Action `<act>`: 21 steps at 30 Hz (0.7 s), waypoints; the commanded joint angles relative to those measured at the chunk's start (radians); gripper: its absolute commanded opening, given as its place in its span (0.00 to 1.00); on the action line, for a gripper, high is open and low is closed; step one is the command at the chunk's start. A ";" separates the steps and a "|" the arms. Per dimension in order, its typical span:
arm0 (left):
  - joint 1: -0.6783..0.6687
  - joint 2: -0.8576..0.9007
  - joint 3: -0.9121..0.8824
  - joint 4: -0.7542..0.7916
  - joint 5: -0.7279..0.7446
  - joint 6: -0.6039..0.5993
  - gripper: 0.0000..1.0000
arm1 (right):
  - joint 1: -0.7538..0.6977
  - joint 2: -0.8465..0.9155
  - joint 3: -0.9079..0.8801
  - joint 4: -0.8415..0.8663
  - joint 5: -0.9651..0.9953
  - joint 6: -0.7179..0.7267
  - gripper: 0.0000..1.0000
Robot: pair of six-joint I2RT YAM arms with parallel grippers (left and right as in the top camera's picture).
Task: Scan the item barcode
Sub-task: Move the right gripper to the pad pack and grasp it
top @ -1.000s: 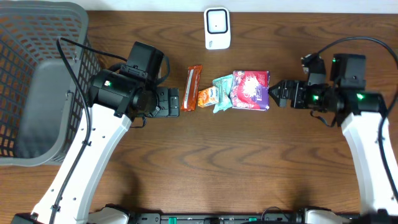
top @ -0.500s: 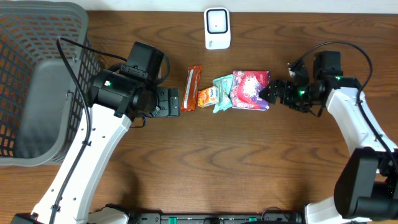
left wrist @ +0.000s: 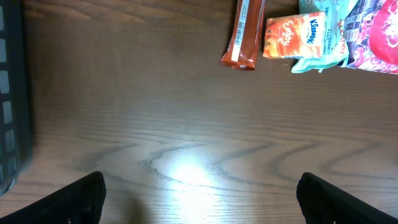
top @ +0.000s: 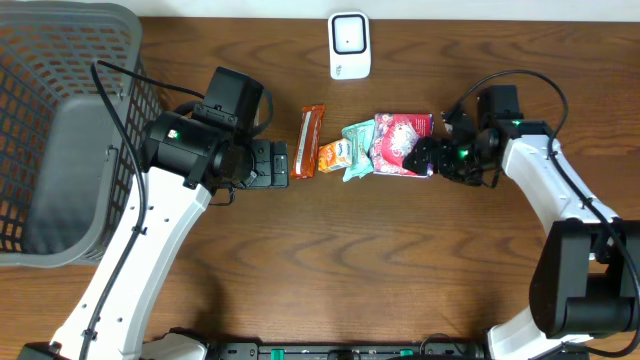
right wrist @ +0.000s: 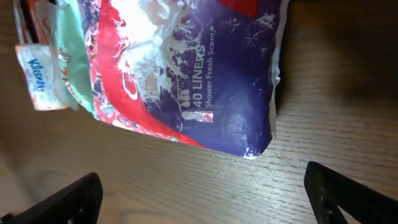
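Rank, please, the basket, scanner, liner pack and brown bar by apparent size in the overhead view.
1. basket, by far the largest.
2. liner pack.
3. scanner and brown bar: too alike to separate, since the bar is longer but thinner.

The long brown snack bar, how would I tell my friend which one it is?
On the brown wooden table, look near the white box-shaped scanner for a short row of packets. The long brown snack bar wrapper lies at the row's end nearest the grey mesh basket, beside a small orange tissue pack. It is the only thin, stick-shaped one; the others are wider.
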 commanded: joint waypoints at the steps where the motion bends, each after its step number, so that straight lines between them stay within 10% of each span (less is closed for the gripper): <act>1: 0.000 0.002 0.006 -0.003 -0.016 -0.001 0.98 | 0.012 0.007 0.018 0.005 0.039 0.005 0.99; 21: 0.000 0.002 0.006 -0.003 -0.016 -0.001 0.98 | 0.009 0.014 0.014 0.130 0.066 0.026 0.78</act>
